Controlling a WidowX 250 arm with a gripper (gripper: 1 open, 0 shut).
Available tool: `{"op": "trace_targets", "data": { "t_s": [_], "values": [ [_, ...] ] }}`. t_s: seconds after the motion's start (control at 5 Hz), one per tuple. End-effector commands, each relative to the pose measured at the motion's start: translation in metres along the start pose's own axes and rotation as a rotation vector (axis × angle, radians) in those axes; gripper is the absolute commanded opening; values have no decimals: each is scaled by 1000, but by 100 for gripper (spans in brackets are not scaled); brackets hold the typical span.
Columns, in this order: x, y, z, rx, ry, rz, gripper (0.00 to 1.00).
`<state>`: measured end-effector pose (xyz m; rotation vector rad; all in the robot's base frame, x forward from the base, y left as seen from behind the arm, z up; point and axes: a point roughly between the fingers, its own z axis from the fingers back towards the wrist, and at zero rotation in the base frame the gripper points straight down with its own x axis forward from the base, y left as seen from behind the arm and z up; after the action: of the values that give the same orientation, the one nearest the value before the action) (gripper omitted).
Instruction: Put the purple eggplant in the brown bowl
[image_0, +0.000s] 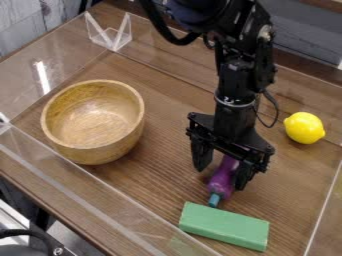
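Black gripper (223, 172) spread wide, empty, straddling small glossy purple toy eggplant (221, 181) near wooden table's (147, 190) front-right edge; probably light, stiff, slippery: best pinched mid-body.

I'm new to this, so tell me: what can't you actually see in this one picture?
- Upper part of the purple eggplant: covered by the open gripper; whether the fingers touch it is unclear.
- Near inner wall of the brown bowl: hidden by its own rim.
- Top of the arm: cut off by the picture's upper edge.
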<state>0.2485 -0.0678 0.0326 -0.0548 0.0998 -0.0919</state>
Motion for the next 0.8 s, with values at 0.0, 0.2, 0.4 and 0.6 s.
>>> {"op": "trace_targets", "data": {
  "t_s": [0.0, 0.2, 0.4, 0.6],
  "values": [
    [11, -3, 6, -6, -45, -4, 100],
    [17, -3, 5, -8, -55, 0, 100],
    [22, -3, 4, -12, -64, 4, 100],
    [24, -3, 3, -15, -66, 8, 100]
  ]
}}
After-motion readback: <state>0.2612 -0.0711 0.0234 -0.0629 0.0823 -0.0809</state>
